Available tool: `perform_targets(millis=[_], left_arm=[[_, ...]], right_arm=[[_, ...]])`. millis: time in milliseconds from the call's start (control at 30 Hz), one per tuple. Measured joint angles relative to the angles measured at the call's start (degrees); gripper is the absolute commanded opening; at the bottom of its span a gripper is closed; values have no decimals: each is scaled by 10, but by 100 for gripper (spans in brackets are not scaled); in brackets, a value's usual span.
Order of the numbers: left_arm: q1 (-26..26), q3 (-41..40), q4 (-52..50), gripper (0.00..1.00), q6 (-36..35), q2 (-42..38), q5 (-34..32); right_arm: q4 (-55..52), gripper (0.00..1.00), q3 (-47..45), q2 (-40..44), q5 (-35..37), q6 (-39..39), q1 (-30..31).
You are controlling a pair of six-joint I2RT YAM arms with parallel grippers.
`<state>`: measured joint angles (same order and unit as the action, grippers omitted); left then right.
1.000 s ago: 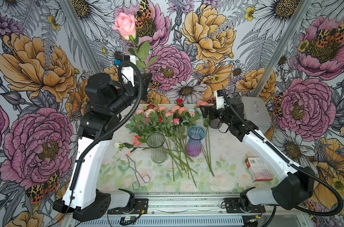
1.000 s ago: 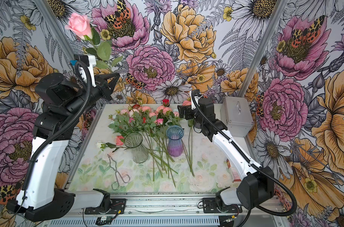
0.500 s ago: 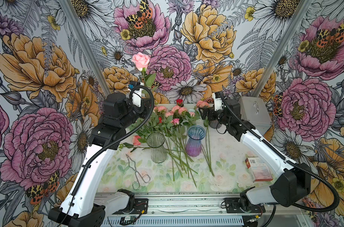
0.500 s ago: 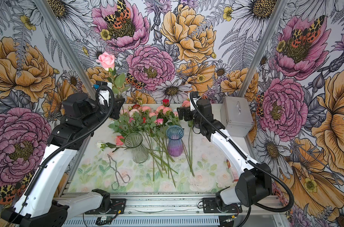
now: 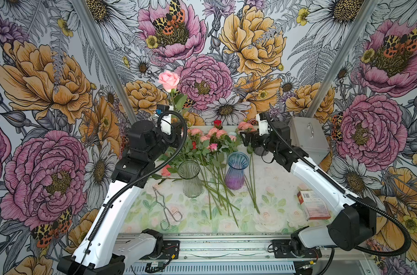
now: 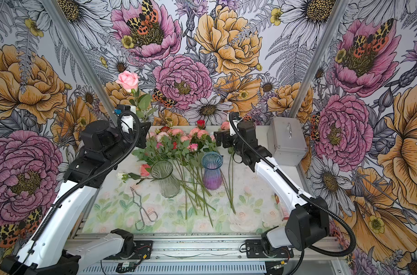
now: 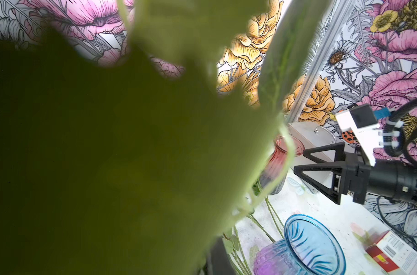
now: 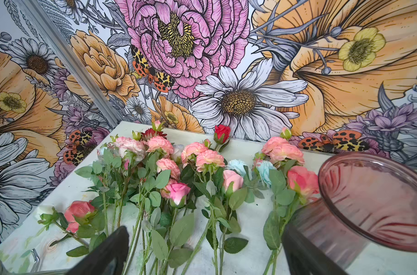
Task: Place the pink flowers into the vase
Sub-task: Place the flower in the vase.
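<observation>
We clench our left gripper (image 6: 144,129) on a pink rose (image 6: 127,80), bloom above the jaws. Our right gripper (image 7: 299,161) gapes, pinkish vase (image 8: 369,202) beside it.

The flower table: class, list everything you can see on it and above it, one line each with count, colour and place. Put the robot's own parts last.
held rose: one, pink, raised above the table's far left
loose flowers: many, mostly pink and salmon, some red, pale blue and white, lying across the far half
clear vase: one, colourless glass, mid-table
blue-purple vase: one, mid-table, beside the clear one
pink vase: one, far side, by the right gripper
tongs: one, metal, near left
metal box: one, silver, far right corner
carton: one, red and white, right edge
table: one, floral cover
left gripper: one, black, shut on the held rose's stem
right gripper: one, black, open, empty
</observation>
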<state>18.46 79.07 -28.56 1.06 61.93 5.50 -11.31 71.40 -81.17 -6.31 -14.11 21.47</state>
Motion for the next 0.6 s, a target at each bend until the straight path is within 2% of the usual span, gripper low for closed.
perform_targets(millis=[400, 600], left_arm=[[31, -160, 70, 0, 45, -37, -36], [54, -217, 93, 0, 101, -56, -92]], right_arm=[[-1, 99, -29, 0, 0, 0, 0], [-1, 99, -31, 0, -3, 0, 0]])
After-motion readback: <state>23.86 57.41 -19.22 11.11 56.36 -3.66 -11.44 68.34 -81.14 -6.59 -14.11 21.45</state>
